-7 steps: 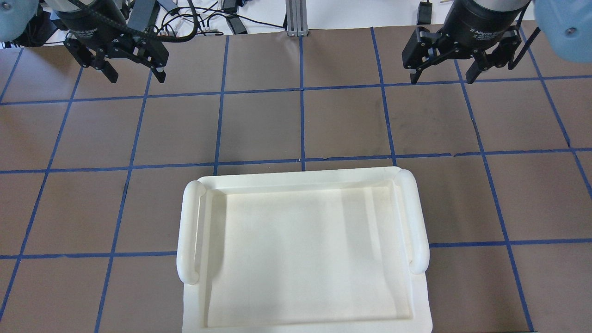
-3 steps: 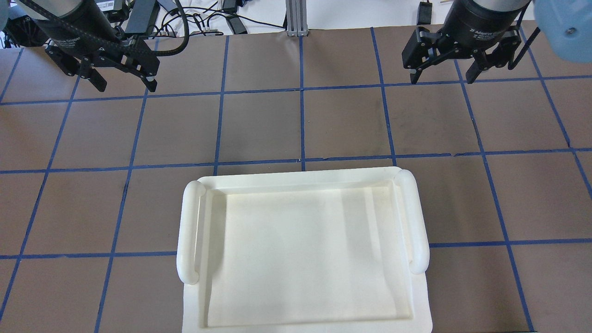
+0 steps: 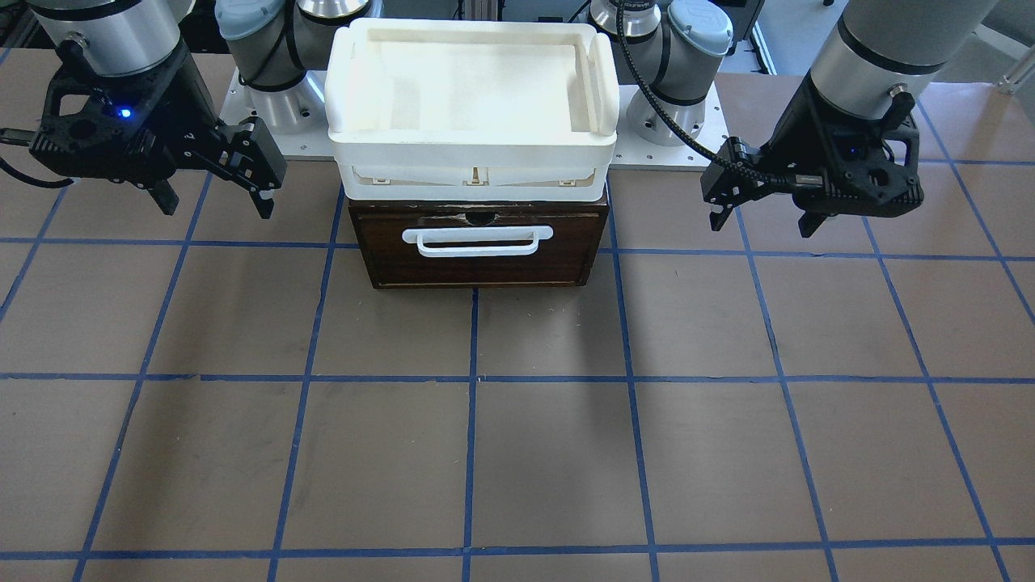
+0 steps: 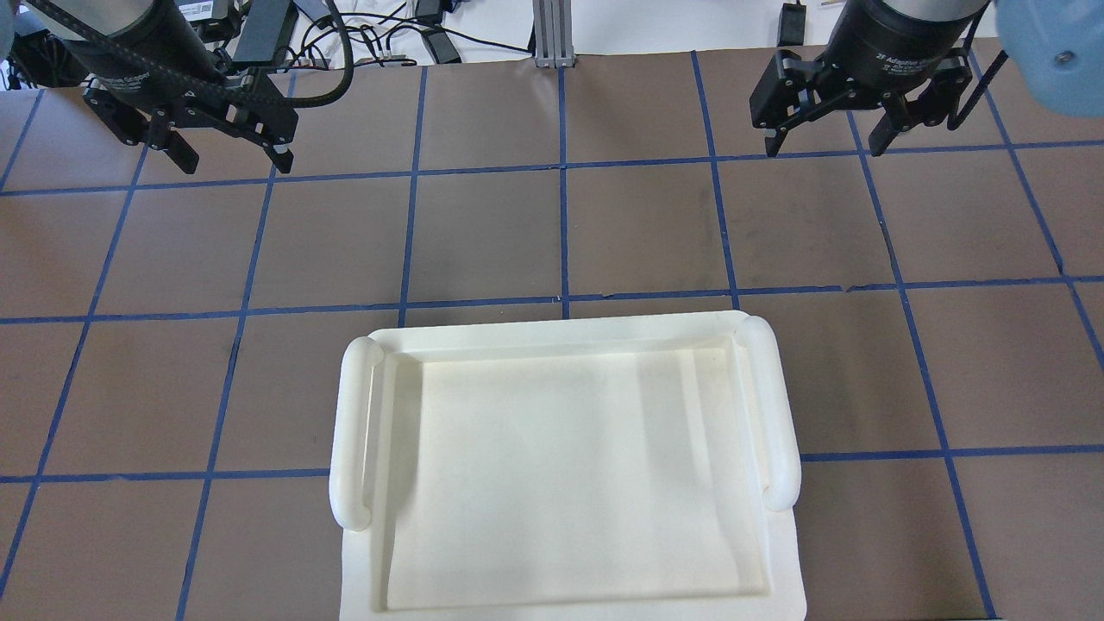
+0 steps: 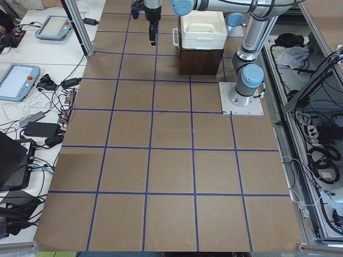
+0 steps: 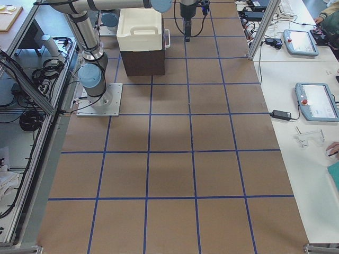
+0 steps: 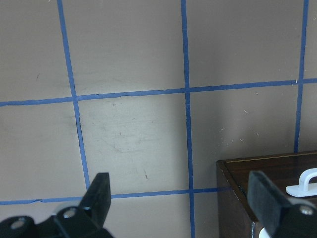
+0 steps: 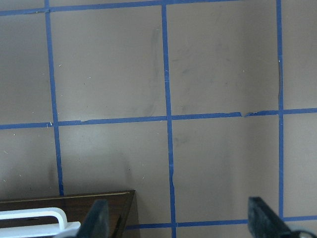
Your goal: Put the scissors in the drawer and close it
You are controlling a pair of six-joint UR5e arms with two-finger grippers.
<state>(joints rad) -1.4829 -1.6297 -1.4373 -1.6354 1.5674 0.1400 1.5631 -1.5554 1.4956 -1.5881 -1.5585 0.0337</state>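
The drawer [image 3: 479, 268], dark brown wood with a white bar handle [image 3: 483, 240] across its front and a chipped top edge, sits shut, upright on the desk [image 3: 566, 444] near the robot's base.

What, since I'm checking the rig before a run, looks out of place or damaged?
The drawer has a chipped top edge on its front, just above its handle. It is shut, and no scissors show in any view. Nothing else stands out.
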